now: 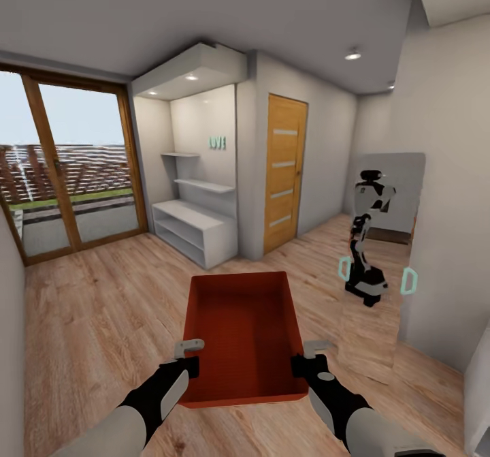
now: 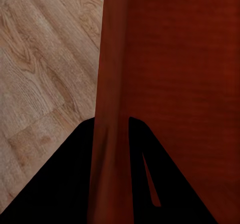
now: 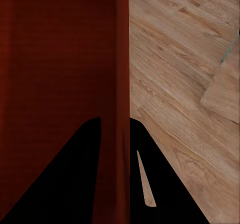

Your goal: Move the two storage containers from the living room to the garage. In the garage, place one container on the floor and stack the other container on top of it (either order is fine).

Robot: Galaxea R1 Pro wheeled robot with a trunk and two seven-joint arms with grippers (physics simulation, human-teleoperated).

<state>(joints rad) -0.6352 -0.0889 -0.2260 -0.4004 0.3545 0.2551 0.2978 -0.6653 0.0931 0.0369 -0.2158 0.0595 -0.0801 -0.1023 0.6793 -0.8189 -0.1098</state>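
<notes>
nearest the camera, the left claw [image 1: 192, 356] and the right claw [image 1: 307, 356] each pinch a side wall of one orange-red bin [image 1: 245, 334], fingers narrow on the thin wall, the bin held level between the arms above the light wood plank floor [image 1: 102, 307]. beyond it stand a white shelf unit [image 1: 194, 229] and a wooden door [image 1: 284, 171] with frosted strips; at the left a glass patio door [image 1: 68, 171], at the right a wall mirror [image 1: 381, 239].

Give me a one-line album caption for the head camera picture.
Both grippers, left and right, clamp the side walls of an orange-red storage container over wood plank floor, facing a wooden door.
</notes>
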